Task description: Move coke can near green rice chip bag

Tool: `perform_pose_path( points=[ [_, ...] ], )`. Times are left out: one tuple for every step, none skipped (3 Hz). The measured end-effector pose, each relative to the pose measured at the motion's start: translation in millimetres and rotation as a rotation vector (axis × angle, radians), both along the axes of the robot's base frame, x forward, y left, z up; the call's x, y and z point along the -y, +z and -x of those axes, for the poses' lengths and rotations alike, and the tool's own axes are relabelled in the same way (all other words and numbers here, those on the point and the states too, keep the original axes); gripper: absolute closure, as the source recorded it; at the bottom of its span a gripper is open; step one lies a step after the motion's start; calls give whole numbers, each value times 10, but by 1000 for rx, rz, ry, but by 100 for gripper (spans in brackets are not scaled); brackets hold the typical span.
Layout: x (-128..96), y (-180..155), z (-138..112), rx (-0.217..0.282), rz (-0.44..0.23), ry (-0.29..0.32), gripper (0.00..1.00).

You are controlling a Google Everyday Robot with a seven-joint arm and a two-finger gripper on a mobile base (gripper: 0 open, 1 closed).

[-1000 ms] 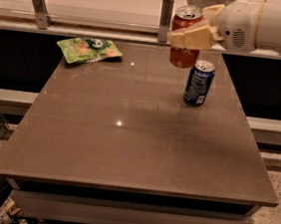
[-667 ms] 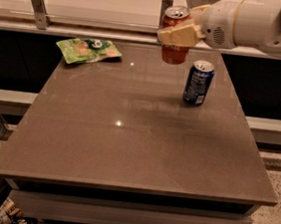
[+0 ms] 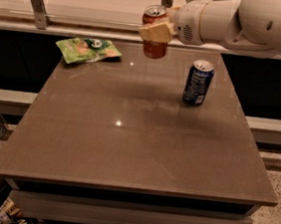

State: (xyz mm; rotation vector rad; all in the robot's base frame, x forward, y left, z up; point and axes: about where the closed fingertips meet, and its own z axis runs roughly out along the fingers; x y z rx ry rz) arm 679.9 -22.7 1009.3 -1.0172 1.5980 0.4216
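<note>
The coke can (image 3: 153,48), red-orange with a silver top, hangs in the air above the far middle of the brown table (image 3: 126,147). My gripper (image 3: 158,31) is shut on the coke can, its pale fingers (image 3: 153,32) across the can's front. The white arm reaches in from the upper right. The green rice chip bag (image 3: 87,50) lies flat at the table's far left corner, some way left of the can.
A dark blue can (image 3: 198,82) stands upright on the table's right side, below and right of the held can. A white counter with a metal post (image 3: 38,5) runs behind the table. Dark gaps flank the table at both sides.
My gripper has carried the coke can leftward, away from the blue can and toward the green bag. The bag and blue can have not moved.
</note>
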Motion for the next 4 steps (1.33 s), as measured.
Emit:
perform_pose_path(
  points=[
    [-262, -134, -132, -9, 17, -44, 100],
    [-482, -325, -268, -27, 33, -97, 100],
    [-673, -560, -321, -55, 17, -116, 100],
    [-854, -702, -356, -68, -28, -110, 100]
  ],
)
